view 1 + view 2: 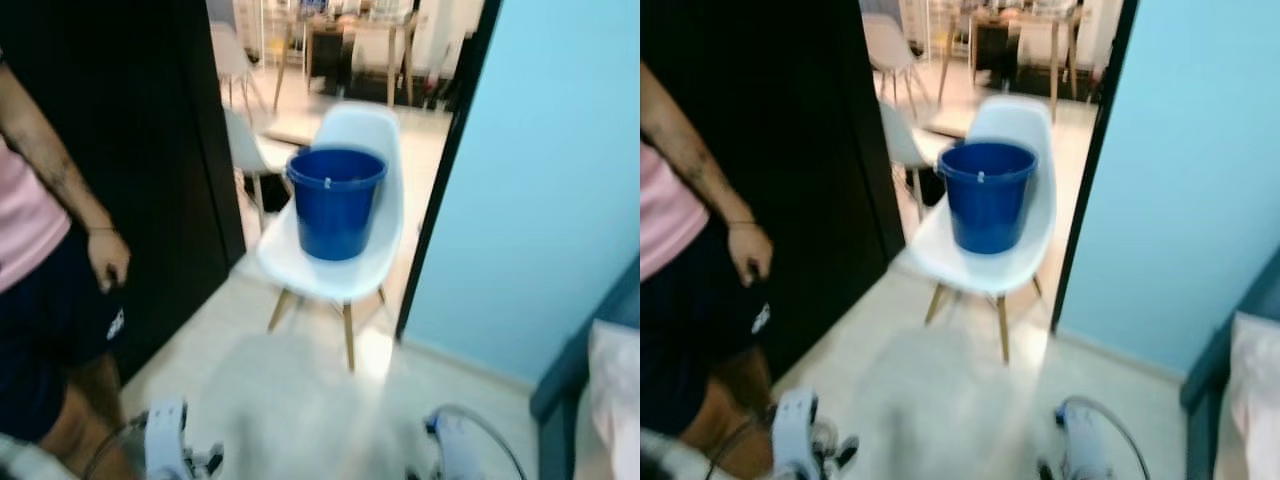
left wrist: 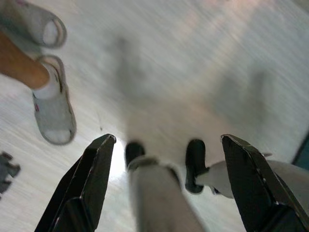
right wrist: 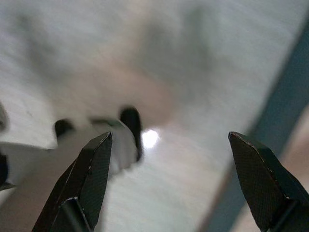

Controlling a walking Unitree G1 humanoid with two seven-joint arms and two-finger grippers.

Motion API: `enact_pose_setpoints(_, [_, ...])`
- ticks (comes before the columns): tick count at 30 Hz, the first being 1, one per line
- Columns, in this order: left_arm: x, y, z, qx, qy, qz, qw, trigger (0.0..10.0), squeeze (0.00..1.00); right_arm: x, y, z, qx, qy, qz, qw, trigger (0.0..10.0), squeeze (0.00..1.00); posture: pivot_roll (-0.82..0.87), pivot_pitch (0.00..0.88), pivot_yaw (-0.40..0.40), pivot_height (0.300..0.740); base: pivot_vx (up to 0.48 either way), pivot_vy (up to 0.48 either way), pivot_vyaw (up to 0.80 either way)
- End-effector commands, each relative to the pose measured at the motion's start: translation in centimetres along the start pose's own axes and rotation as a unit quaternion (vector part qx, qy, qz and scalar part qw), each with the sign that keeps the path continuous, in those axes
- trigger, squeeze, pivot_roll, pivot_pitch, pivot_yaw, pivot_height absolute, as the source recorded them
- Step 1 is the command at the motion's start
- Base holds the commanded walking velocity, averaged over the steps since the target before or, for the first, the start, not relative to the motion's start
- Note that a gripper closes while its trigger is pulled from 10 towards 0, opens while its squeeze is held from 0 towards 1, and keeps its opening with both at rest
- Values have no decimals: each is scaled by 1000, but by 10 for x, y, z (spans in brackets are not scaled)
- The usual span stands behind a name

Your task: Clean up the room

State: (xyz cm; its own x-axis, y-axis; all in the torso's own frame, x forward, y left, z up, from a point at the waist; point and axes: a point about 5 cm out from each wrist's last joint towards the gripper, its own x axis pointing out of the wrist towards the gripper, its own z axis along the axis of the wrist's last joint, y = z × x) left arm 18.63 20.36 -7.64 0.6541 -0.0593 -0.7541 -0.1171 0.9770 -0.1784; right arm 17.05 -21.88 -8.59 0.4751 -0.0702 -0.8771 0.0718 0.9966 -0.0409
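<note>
Pale floor (image 1: 300, 400) lies ahead, a bucket (image 1: 335, 203) on a chair (image 1: 345, 265). We carry nothing: left gripper (image 2: 166, 164) and right gripper (image 3: 171, 164) hang spread, so tidying seems barely begun.

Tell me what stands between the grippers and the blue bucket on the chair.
Nothing visible does. Bare floor lies between the low-hanging arms and the white chair bearing the blue bucket. A person stands off to the left, beside that path.

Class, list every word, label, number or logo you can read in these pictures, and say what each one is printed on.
No text can be read.
A white mark on the person's dark shorts: too blurred to read.
A small pale spot inside the blue bucket: too small to tell.
</note>
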Motion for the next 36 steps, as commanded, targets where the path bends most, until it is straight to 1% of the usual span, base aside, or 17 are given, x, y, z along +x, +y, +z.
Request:
enact_pose_setpoints(1, [-5,10,-12,1,26,20,999,10000,0,0,6,-6,-2,10,6,1000,10000,0,-77,0,-12,740,-420,0,0])
enact_pose_setpoints(2, [-5,10,-12,1,26,20,999,10000,0,0,6,-6,-2,10,6,1000,10000,0,-77,0,-12,740,-420,0,0])
enact_pose_setpoints(4, [-13,17,-39,-1,76,43,996,10000,0,-1,9,-21,-23,34,8,999,10000,0,-82,0,-10,740,-420,0,0])
enact_pose_setpoints(5, [-13,17,-39,-1,76,43,996,10000,0,-1,9,-21,-23,34,8,999,10000,0,-82,0,-10,740,-420,0,0])
enact_pose_setpoints(6, [-16,18,-47,-1,92,50,994,10000,0,-2,10,-26,-28,40,9,999,10000,0,-82,0,-10,740,-416,0,0])
enact_pose_setpoints(8, [-18,21,-53,-8,99,61,993,10000,0,-2,11,-29,-33,45,10,998,10000,0,-86,0,-10,740,-442,0,0])
enact_pose_setpoints(12, [-20,26,-53,-4,102,62,993,10000,0,-2,8,-29,-40,47,7,998,10000,0,-83,0,-13,740,-442,0,0])
enact_pose_setpoints(14, [-20,26,-53,-4,102,62,993,10000,0,-2,8,-29,-40,47,7,998,10000,0,-83,0,-13,740,-442,0,0])
enact_pose_setpoints(16, [-20,29,-52,-6,104,69,992,10000,0,-2,7,-25,-54,47,3,997,10000,0,-84,0,-13,740,-439,0,-712])
enact_pose_setpoints(21, [-19,26,-50,-3,105,69,992,10000,0,-1,11,-24,-59,47,4,997,10000,0,-82,0,-14,740,-440,0,-728])
enact_pose_setpoints(28, [-13,20,-41,8,97,60,993,10000,0,0,24,-26,-68,51,10,996,10000,0,-83,0,-16,740,-439,0,-731])
enact_pose_setpoints(36, [-13,21,-39,13,97,61,993,10000,0,1,25,-22,-74,51,9,996,10000,0,-87,0,-13,740,-437,0,-731])
